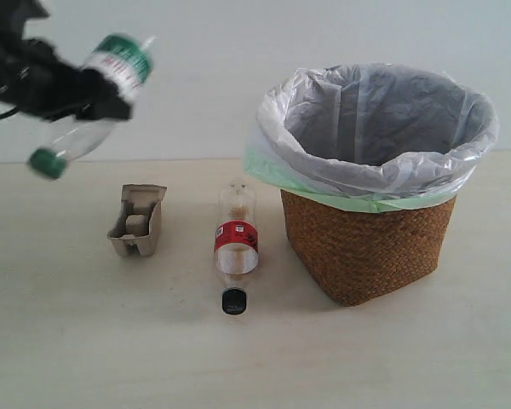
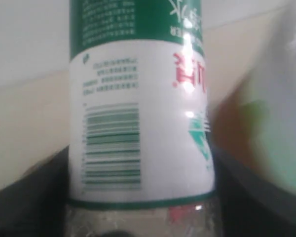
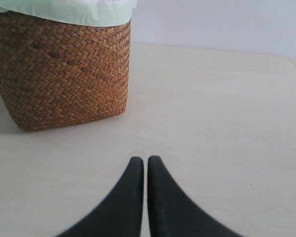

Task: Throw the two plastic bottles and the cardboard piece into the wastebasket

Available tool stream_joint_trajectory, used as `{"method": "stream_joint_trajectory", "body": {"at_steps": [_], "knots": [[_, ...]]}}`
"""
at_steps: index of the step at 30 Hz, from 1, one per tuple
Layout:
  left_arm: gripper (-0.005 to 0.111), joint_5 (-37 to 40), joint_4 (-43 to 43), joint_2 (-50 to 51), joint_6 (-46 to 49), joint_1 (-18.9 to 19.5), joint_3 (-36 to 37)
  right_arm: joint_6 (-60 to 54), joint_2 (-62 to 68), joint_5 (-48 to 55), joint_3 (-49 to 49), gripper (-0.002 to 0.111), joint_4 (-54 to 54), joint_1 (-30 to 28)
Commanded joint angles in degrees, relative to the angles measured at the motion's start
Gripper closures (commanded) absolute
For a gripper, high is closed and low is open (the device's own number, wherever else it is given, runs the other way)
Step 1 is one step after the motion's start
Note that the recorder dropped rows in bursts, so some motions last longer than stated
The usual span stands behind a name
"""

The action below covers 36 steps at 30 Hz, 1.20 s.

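My left gripper [image 1: 85,98] is shut on the green-capped bottle [image 1: 94,102], holding it tilted in the air at the upper left, cap end down. In the left wrist view its green-white label [image 2: 138,118] fills the picture between the dark fingers [image 2: 29,202]. The red-label bottle [image 1: 236,243] with the black cap lies on the table left of the wastebasket [image 1: 366,247]. The cardboard piece [image 1: 138,221] sits left of that bottle. My right gripper [image 3: 145,160] is shut and empty, low over the table near the wicker wastebasket [image 3: 64,74]; it does not show in the exterior view.
A pale wall stands behind the light wooden table [image 1: 111,341]. The wastebasket's plastic bag [image 1: 375,128] flares wide over its rim.
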Motion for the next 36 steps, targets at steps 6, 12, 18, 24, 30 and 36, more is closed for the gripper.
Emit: {"method": "stream_joint_trajectory", "body": {"at_steps": [6, 12, 18, 24, 30, 36], "knots": [[0.0, -1.7, -4.8, 5.0, -0.9, -14.7, -17.8, 0.0, -0.3, -0.3, 0.0, 0.108, 0.0, -0.3], [0.0, -1.8, -4.3, 6.0, -1.9, -14.7, -17.8, 0.0, -0.3, -0.3, 0.0, 0.108, 0.0, -0.3], [0.001, 2.1, 0.1, 6.0, -1.4, -14.7, -17.8, 0.0, -0.3, -0.3, 0.0, 0.108, 0.0, -0.3], [0.026, 8.5, 20.9, 5.1, -14.3, -12.5, -17.8, 0.0, -0.3, -0.3, 0.0, 0.108, 0.0, -0.3], [0.041, 28.1, 24.3, 5.3, -11.1, -7.3, -15.5, 0.0, -0.3, -0.3, 0.0, 0.108, 0.0, -0.3], [0.025, 39.4, 22.4, 5.4, -0.8, -7.0, -8.0, 0.0, -0.3, -0.3, 0.0, 0.108, 0.0, -0.3]]}}
